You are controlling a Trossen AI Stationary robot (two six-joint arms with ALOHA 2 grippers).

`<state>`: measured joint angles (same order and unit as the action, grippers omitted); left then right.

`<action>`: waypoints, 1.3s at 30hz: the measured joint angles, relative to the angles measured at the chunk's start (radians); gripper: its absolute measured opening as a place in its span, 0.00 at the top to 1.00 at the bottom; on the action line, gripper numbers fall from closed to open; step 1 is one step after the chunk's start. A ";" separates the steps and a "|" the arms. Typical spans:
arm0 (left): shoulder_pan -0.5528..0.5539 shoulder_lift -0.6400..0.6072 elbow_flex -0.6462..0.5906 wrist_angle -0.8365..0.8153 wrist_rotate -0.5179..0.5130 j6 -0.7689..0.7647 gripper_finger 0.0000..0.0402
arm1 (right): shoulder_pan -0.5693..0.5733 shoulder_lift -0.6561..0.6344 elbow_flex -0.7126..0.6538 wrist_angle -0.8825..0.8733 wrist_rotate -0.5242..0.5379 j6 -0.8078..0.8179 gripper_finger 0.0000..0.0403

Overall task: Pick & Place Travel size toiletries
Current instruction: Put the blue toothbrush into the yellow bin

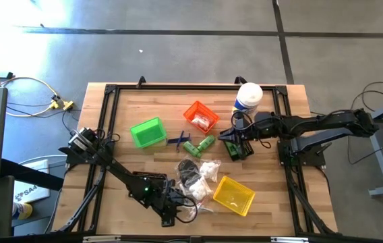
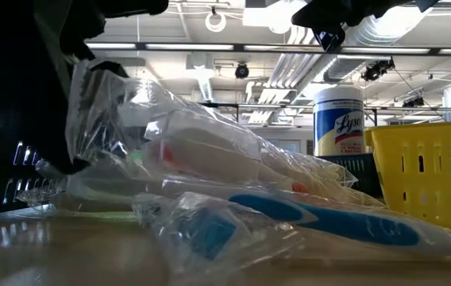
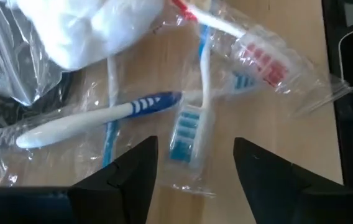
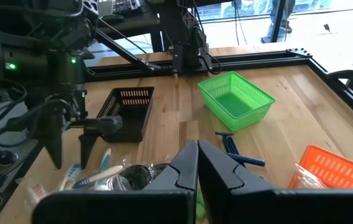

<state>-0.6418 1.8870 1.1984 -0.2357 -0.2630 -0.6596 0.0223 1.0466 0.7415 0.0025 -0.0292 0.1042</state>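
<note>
1. I count five bins: one green [image 1: 148, 132], one orange [image 1: 200, 116], one yellow [image 1: 234, 195], two black [image 4: 125, 113].
2. One white-lidded canister [image 1: 248, 98].
3. Two green tubes [image 1: 199, 145] lying side by side.
4. Blue razors [image 4: 235, 151]: at least two; the exact count is unclear.
5. Wrapped toothbrushes [image 3: 189, 118]: at least three in the left wrist view.
6. White packets [image 1: 205, 177]: a heap I cannot count.
7. Two arms.

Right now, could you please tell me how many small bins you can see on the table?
5: the green bin, the orange bin, the yellow bin, the black bin beside the left arm, and another black bin under the right gripper.
</note>
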 joint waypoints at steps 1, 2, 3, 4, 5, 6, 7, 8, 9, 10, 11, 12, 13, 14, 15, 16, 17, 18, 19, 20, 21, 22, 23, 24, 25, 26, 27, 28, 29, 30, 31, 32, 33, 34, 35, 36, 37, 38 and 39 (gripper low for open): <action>0.000 0.000 0.000 0.003 0.000 -0.001 0.49 | 0.000 0.000 0.000 0.000 0.000 0.000 0.99; 0.000 0.000 0.002 0.005 0.000 -0.001 0.49 | 0.000 0.000 0.000 0.000 0.000 0.000 0.99; 0.000 0.000 0.002 0.005 0.000 0.000 0.49 | 0.000 0.000 0.000 0.000 0.000 0.000 0.99; 0.000 0.000 0.002 0.002 -0.001 0.000 0.49 | 0.000 0.000 0.000 0.000 0.000 0.000 0.99; 0.000 0.000 0.002 0.000 -0.005 0.000 0.49 | 0.000 0.000 0.000 -0.001 0.000 0.000 0.99; 0.000 0.000 0.002 0.000 -0.005 0.000 0.49 | 0.000 0.000 0.000 -0.002 0.000 0.000 0.99; 0.000 0.000 0.002 0.001 -0.007 0.000 0.49 | 0.000 0.000 0.000 -0.002 0.000 0.000 0.99; 0.000 0.004 0.002 0.001 -0.008 0.000 0.49 | 0.000 0.000 0.000 -0.002 0.000 0.000 0.99; 0.001 0.012 0.002 0.009 -0.008 0.000 0.49 | 0.000 0.000 0.000 -0.004 0.000 0.000 0.99; 0.001 0.022 0.002 0.007 -0.009 0.000 0.49 | 0.000 0.000 0.000 -0.004 0.000 0.000 0.99; 0.001 0.030 0.001 0.001 -0.010 0.000 0.49 | 0.000 0.000 0.000 -0.005 0.000 0.000 0.99; 0.001 0.039 0.000 0.002 -0.005 -0.001 0.49 | 0.000 0.000 0.000 -0.005 0.000 0.000 0.99; 0.001 0.047 0.000 0.015 0.000 -0.004 0.49 | 0.000 0.000 0.000 -0.005 0.000 0.000 0.99; 0.001 0.053 0.000 0.027 0.011 -0.004 0.49 | 0.000 0.000 0.000 -0.007 0.000 0.000 0.99; 0.001 0.056 0.000 0.030 0.014 -0.003 0.49 | 0.000 0.000 0.000 -0.008 0.000 0.000 0.99; 0.001 0.057 0.000 0.028 0.014 -0.004 0.49 | 0.000 0.000 0.000 -0.008 0.000 0.000 0.99; 0.001 0.056 0.000 0.029 0.015 -0.004 0.49 | 0.000 0.000 0.000 -0.008 0.000 0.000 0.99; 0.001 0.056 0.001 0.030 0.015 -0.004 0.49 | 0.000 0.000 0.000 -0.009 0.000 0.000 0.99; 0.001 0.056 0.001 0.030 0.014 -0.004 0.49 | 0.000 0.000 0.000 -0.010 0.000 0.000 0.99; 0.001 0.056 0.001 0.029 0.015 -0.003 0.49 | 0.000 0.000 0.000 -0.010 0.000 0.000 0.99; 0.001 0.056 0.001 0.029 0.015 -0.003 0.49 | 0.000 0.000 0.000 -0.010 0.000 0.000 0.99; 0.001 0.056 0.001 0.030 0.015 -0.004 0.49 | 0.000 0.000 0.000 -0.010 0.000 0.000 0.99; 0.001 0.056 0.001 0.030 0.015 -0.003 0.49 | 0.000 0.000 0.000 -0.010 0.000 0.000 0.99; 0.001 0.056 0.001 0.029 0.015 -0.003 0.49 | 0.000 0.000 0.000 -0.010 0.000 0.000 0.99; 0.001 0.056 0.001 0.028 0.015 -0.003 0.49 | 0.000 0.000 0.000 -0.010 0.000 0.000 0.99; 0.001 0.056 0.001 0.028 0.015 -0.003 0.49 | 0.000 0.000 0.000 -0.010 0.000 0.000 0.99; 0.001 0.056 0.001 0.028 0.015 -0.003 0.49 | 0.000 0.000 0.000 -0.010 0.000 0.000 0.99; 0.001 0.056 0.001 0.028 0.015 -0.002 0.49 | 0.000 0.000 0.000 -0.010 0.000 0.000 0.99; 0.001 0.056 0.001 0.028 0.015 -0.002 0.49 | 0.000 0.000 0.000 -0.010 0.000 0.000 0.99; 0.001 0.056 0.001 0.028 0.015 -0.002 0.49 | 0.000 0.000 0.000 -0.010 0.000 0.000 0.99; 0.001 0.056 0.001 0.029 0.015 -0.001 0.49 | 0.000 0.000 0.000 -0.010 0.000 0.000 0.99; 0.001 0.056 0.001 0.028 0.015 0.000 0.50 | 0.000 0.000 0.000 -0.010 0.000 0.000 0.99; 0.001 0.056 0.001 0.028 0.015 0.000 0.51 | 0.000 0.000 0.000 -0.010 0.000 0.000 0.99; 0.001 0.056 0.001 0.028 0.015 0.000 0.53 | 0.000 0.000 0.000 -0.010 0.000 0.000 0.99; 0.001 0.056 0.001 0.029 0.015 0.000 0.55 | 0.000 0.000 0.000 -0.010 0.000 0.000 0.99; 0.001 0.056 0.001 0.029 0.015 0.000 0.57 | 0.000 0.000 0.000 -0.010 0.000 0.000 0.99; 0.001 0.056 0.001 0.029 0.015 0.000 0.59 | 0.000 0.000 0.000 -0.010 0.000 0.000 0.99; 0.001 0.056 0.001 0.031 0.015 0.000 0.61 | 0.000 0.000 0.000 -0.010 0.000 0.000 0.99; 0.001 0.056 0.001 0.033 0.015 0.000 0.64 | 0.000 0.000 0.000 -0.010 0.000 0.000 0.99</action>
<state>-0.6411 1.9430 1.1992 -0.2028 -0.2481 -0.6598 0.0223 1.0466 0.7418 -0.0078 -0.0292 0.1040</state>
